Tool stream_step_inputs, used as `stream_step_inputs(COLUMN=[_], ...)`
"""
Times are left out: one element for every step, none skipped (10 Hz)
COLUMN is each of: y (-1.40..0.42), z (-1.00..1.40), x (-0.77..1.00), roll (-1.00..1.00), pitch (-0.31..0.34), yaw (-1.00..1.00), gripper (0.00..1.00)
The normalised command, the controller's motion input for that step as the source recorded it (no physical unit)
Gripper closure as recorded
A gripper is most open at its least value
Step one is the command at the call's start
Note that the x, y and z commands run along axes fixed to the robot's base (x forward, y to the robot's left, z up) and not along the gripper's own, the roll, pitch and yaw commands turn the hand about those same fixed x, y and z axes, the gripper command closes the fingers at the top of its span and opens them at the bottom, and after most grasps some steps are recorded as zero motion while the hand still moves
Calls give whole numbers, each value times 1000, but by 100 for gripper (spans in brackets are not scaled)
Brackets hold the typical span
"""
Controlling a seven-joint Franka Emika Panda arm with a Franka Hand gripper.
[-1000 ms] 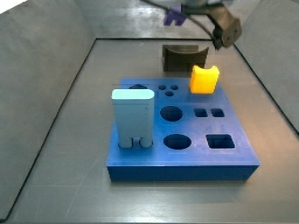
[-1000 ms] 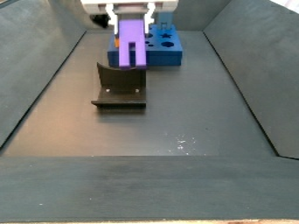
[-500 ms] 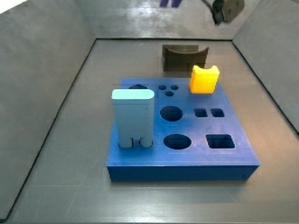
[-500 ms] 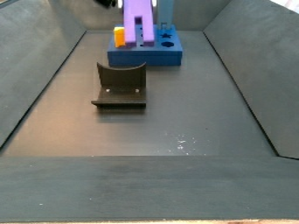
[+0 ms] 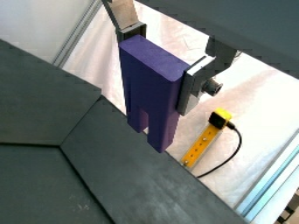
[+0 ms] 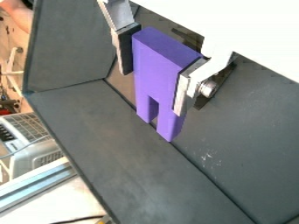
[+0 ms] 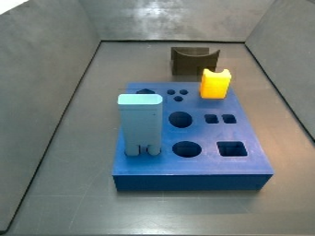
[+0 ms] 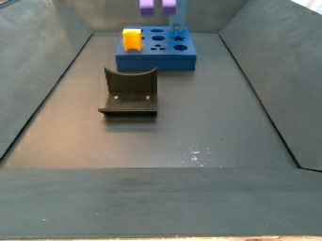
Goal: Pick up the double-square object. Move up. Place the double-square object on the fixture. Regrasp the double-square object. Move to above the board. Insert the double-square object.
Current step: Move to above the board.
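In both wrist views the hand (image 5: 163,70) pinches the lavender-purple elongated double-square block (image 5: 152,96) between its flat silver fingers (image 6: 117,39), held high with its notched end hanging well clear of the dark surface; the grip looks to sit near one end, so the long overhang could swing or slip during the carry. In a side view only the block's lower tip (image 8: 158,6) shows at the frame's top edge, well above the dark brown-grey notched fixture (image 8: 130,92). A tilted block could therefore miss the cradle, or clip the royal-blue holed board (image 7: 197,138) just beside it.
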Motion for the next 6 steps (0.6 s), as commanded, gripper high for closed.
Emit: stream_step_inputs(y=[-4, -6, -7, -7, -9, -11], z=[1000, 1000, 1000, 1000, 1000, 1000], x=[-134, -132, -124, -122, -117, -105], roll=[-57, -56, -60, -61, -63, -66], pitch=[16, 21, 26, 33, 42, 53], yaw=[9, 3, -2, -3, -2, 2], gripper=[100, 100, 100, 100, 100, 100])
